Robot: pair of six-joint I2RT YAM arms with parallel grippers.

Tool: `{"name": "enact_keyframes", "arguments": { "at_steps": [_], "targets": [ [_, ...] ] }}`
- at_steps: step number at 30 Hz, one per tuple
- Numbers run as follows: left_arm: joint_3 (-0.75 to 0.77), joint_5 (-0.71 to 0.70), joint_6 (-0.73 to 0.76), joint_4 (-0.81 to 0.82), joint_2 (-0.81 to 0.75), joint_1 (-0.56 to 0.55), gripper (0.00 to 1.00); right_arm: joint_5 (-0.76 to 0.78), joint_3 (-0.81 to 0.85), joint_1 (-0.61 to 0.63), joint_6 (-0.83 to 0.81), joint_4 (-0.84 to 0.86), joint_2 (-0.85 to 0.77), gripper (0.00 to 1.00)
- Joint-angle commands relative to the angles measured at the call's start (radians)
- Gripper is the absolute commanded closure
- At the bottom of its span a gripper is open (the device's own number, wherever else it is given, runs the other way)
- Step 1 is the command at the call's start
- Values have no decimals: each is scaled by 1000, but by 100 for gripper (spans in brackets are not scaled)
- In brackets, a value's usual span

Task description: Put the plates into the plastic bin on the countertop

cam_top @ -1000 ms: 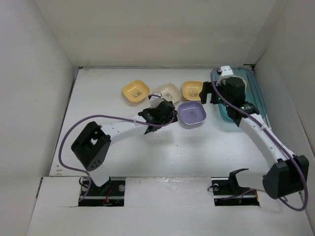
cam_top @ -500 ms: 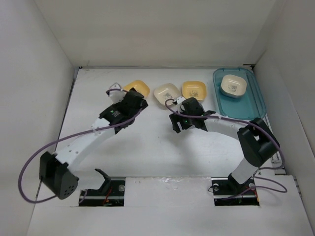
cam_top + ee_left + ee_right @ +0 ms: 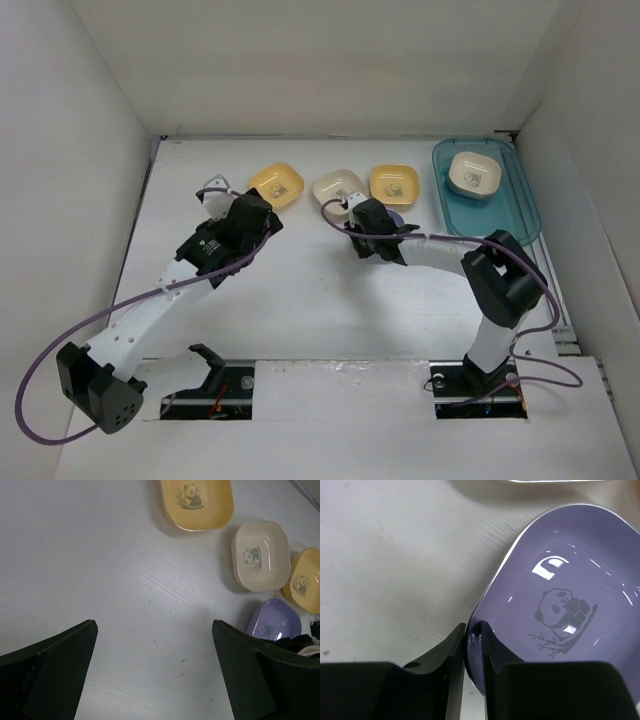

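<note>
Purple plate (image 3: 565, 605) lies on the countertop (image 3: 380, 555), left of the plastic bin (image 3: 522, 215). Right gripper (image 3: 473, 645) is clamped on its rim, dish extending forward-right of the fingers. Left gripper (image 3: 155, 677) is spread, empty, farther off.

No words, numbers or brand marks can be read in any view. The only print is a small grey panda drawing with bamboo sprigs, at the centre of the purple plate (image 3: 565, 605). A like panda stands on the yellow plate (image 3: 197, 502), the cream plate (image 3: 260, 555) and the second yellow plate (image 3: 305, 580), with no lettering beside it.
</note>
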Motion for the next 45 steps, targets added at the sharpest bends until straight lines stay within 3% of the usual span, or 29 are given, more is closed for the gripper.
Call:
{"name": "enact_keyframes", "arguments": {
  "at_steps": [1, 4, 8, 13, 16, 24, 29, 37, 45],
  "targets": [
    [-8, 8, 35, 20, -6, 3, 0, -13, 6, 43, 37, -9, 3, 100],
    [-8, 17, 44, 20, -15, 3, 0, 2, 6, 96, 38, -41, -37, 100],
    [-8, 17, 63, 29, -24, 3, 0, 16, 37, 114, 38, -135, -214, 100],
    [-17, 37, 72, 38, -24, 3, 0, 142, 170, 48, -30, -298, -324, 100],
    [-17, 58, 81, 58, -24, 3, 0, 155, 282, -74, -82, -358, -324, 100],
    [-35, 126, 141, 110, 8, 3, 0, 92, 538, -477, -174, -358, -106, 100],
    [-57, 158, 152, 132, 8, 3, 0, -9, 710, -642, -165, -368, 38, 100],
    [-66, 140, 152, 141, -35, -44, 0, -43, 975, -722, -203, -508, 328, 100],
    [-66, 149, 161, 152, -35, -45, 0, -54, 957, -681, -226, -495, 370, 100]
  ]
}}
